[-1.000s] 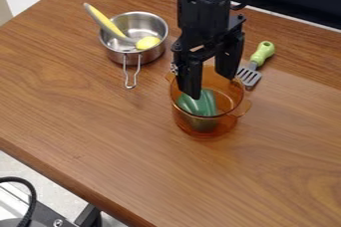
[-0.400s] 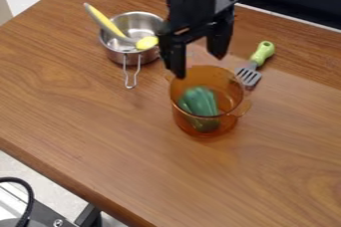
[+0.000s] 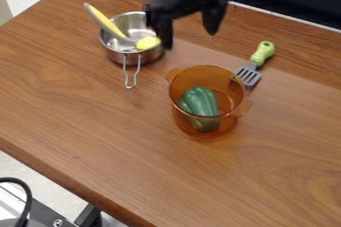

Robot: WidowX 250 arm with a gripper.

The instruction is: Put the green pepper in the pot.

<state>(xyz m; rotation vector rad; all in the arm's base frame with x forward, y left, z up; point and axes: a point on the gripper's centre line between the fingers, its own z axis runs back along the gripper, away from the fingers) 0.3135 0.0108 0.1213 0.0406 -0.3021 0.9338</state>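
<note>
With the plump green pepper (image 3: 201, 102) in the round see-through orange pot (image 3: 206, 75), lift the spread, empty black hand (image 3: 189, 41) clear of the orange pot, toward the wooden desk's (image 3: 120, 146) far edge.

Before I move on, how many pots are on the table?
2: an amber pot with the green pepper inside, and a steel pot toward the upper left, partly behind the gripper.
</note>
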